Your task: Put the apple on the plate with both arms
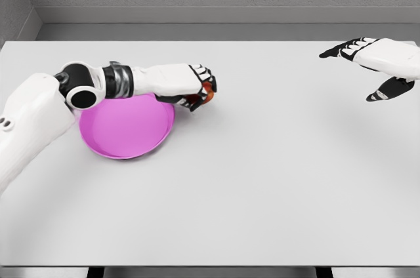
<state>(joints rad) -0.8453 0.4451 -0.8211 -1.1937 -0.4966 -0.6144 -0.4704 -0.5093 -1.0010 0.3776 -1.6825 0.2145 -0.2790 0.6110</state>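
Grey tabletop [262,193]; my left hand [197,88] is curled around the apple [208,91], mostly hidden, just right of the plate [125,130] at centre-left. So it must travel left. My right hand [377,61], upper right, is relaxed, holding nothing.

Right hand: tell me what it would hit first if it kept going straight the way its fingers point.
The right hand is open, fingers pointing toward the picture's left over bare table. That line looks free; depth is unclear.
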